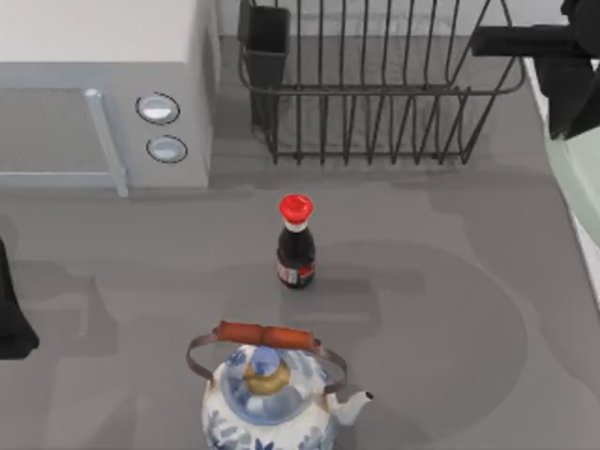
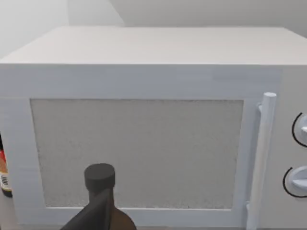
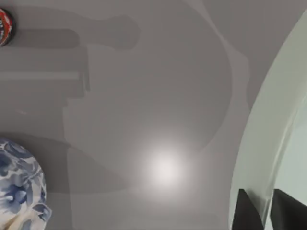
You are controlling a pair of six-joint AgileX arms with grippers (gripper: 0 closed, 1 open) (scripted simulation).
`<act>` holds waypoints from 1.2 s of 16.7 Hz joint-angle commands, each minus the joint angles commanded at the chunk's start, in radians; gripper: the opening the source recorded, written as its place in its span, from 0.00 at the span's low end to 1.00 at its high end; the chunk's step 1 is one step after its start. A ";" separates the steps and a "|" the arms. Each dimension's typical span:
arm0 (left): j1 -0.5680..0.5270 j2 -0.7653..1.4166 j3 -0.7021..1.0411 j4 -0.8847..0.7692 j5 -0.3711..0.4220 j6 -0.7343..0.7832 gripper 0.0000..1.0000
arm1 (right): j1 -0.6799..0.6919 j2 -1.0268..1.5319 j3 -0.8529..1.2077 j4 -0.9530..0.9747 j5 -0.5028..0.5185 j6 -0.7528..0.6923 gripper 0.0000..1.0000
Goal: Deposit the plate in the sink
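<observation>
Top view: plate (image 1: 579, 183) at the counter's (image 1: 450, 300) right edge, under the right arm; soy bottle (image 1: 296, 244) mid-counter, kettle (image 1: 270, 398) at front edge, dish rack (image 1: 375, 84) and microwave (image 1: 103, 94) at back.
Left wrist view: microwave door (image 2: 136, 153); left jaws' state cannot be told.
Right wrist view: right gripper (image 3: 265, 211) clamped on the plate's rim.

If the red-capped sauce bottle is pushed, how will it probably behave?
The sauce bottle stands upright, tall on a narrow base, so a push near its red cap would probably tip it. Its round body would then likely roll on the smooth grey table. It looks stiff, possibly glass, so maybe fragile.
</observation>
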 joint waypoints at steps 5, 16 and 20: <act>0.000 0.000 0.000 0.000 0.000 0.000 1.00 | 0.005 0.001 0.004 -0.004 0.000 0.001 0.00; 0.000 0.000 0.000 0.000 0.000 0.000 1.00 | -0.294 0.556 0.531 -0.055 0.002 -0.296 0.00; 0.000 0.000 0.000 0.000 0.000 0.000 1.00 | -0.436 0.789 0.753 -0.061 0.004 -0.438 0.00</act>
